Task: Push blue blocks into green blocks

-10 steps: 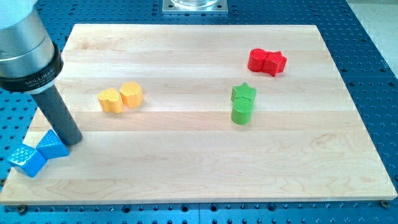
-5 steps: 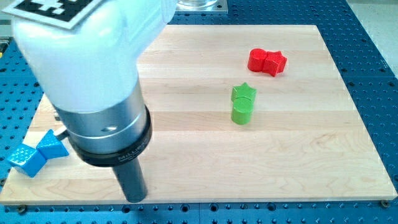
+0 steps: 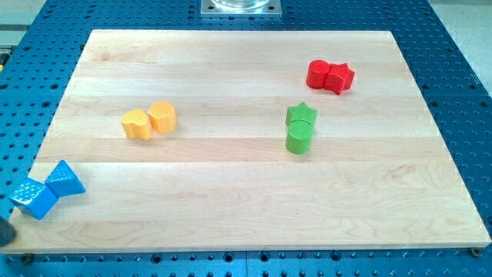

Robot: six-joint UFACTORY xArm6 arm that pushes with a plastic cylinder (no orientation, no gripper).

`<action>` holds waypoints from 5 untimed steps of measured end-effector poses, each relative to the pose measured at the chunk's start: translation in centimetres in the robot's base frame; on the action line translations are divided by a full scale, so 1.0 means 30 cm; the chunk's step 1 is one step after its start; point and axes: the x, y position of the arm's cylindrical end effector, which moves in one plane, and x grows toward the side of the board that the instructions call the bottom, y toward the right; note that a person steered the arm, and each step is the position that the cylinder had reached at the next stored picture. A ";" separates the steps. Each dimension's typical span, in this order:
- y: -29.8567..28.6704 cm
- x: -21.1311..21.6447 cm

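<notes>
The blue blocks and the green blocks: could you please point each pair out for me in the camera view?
blue blocks (image 3: pixel 63 180): camera view, top face of the triangular one at the view's bottom left.
green blocks (image 3: pixel 300 138): camera view, side of the cylinder, touching the star above it.

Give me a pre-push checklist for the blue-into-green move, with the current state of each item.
1. My tip in view: not ok, only a dark sliver at the bottom-left edge; cannot tell if that is it.
2. Blue blocks on the board: not ok, the pair touches and overhangs the left edge.
3. Green blocks together: ok, touching.
4. Straight path from blue to green: ok.
5. Yellow blocks off that path: ok, above it.
6. Red blocks clear: ok.
</notes>
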 end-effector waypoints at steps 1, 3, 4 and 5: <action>0.086 -0.122; 0.249 -0.306; 0.151 -0.352; 0.225 -0.381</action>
